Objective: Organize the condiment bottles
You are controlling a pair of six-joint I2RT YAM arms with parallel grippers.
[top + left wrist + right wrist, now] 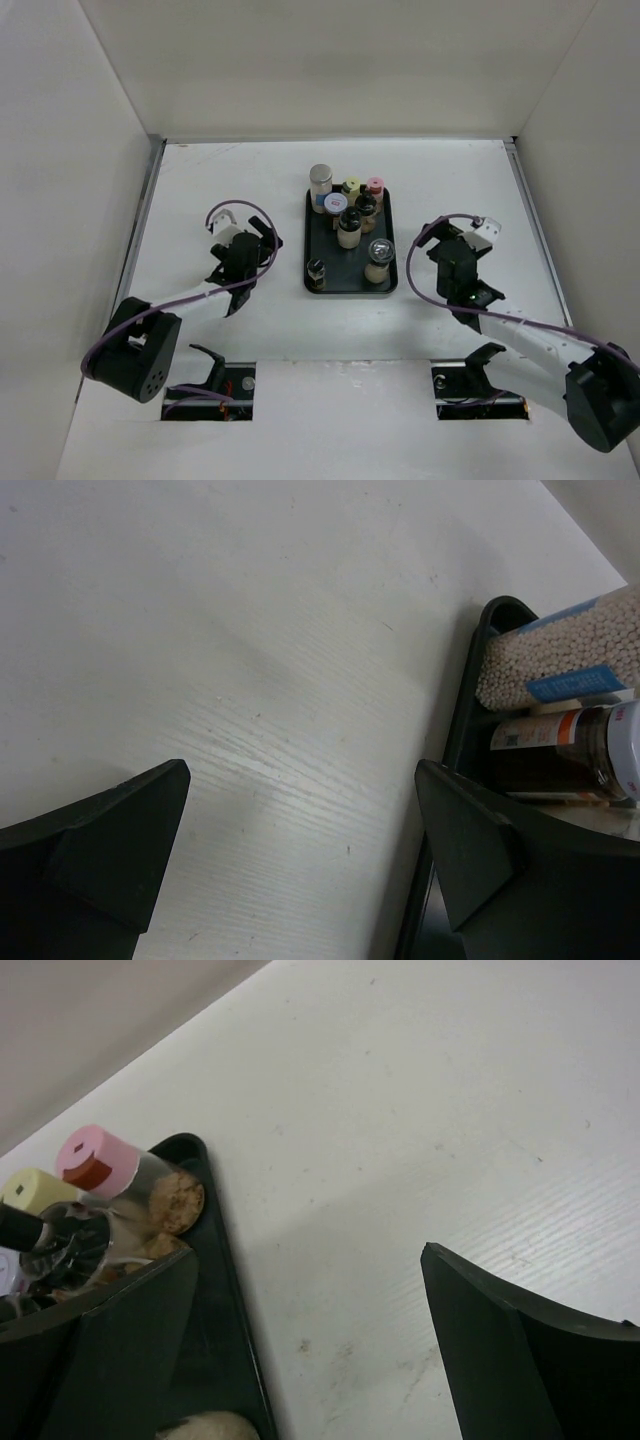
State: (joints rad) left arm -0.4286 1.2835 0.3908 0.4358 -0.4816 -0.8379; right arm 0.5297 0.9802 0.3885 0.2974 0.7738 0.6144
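Note:
Several condiment bottles stand on a flat black tray [390, 215] at mid table: a silver-capped jar [320, 180], a yellow cap [351, 187], a pink cap [375, 185], black-capped jars [349, 225], a clear shaker [379, 260] and a small dark bottle [316, 272]. My left gripper [266, 240] is open and empty over bare table left of the tray; it shows in the left wrist view [302, 780], with the tray rim [468, 715] by its right finger. My right gripper [436, 250] is open and empty right of the tray, also in the right wrist view [308, 1255], beside the pink-capped bottle [100, 1157].
White walls close in the table on the left, back and right. Two dark cut-outs [210, 385] [478, 390] lie at the near edge by the arm bases. A jar of beige pellets [560, 650] and a brown jar [555, 755] stand at the tray's left side.

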